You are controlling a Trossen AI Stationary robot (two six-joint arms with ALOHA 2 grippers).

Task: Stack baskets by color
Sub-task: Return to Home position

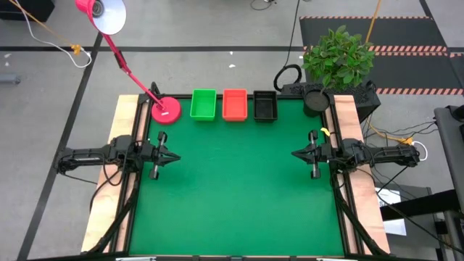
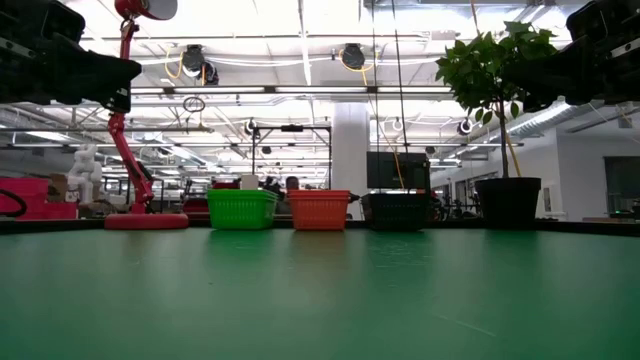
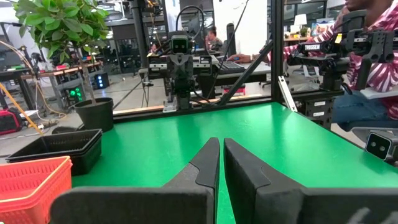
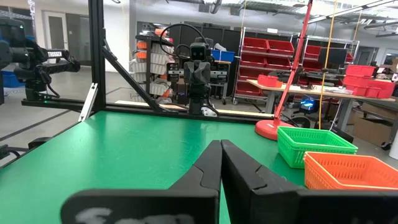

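Three baskets stand in a row at the table's far edge, bottoms on the green mat: a green basket (image 1: 204, 104), an orange-red basket (image 1: 235, 104) and a black basket (image 1: 265, 106). The black basket (image 3: 59, 149) shows a doubled rim, as if nested. How many baskets each colour holds I cannot tell. My left gripper (image 1: 174, 156) hovers level at the table's left edge, shut, with nothing between its fingers (image 3: 211, 155). My right gripper (image 1: 297, 153) hovers level at the right edge, shut and bare (image 4: 221, 143). Both are well short of the baskets.
A pink lamp base (image 1: 166, 111) stands left of the green basket, its arm slanting up and left. A potted plant (image 1: 337, 58) stands at the far right corner. The green mat (image 1: 239, 188) stretches between the two grippers. A person sits beyond the table's near edge (image 3: 367, 74).
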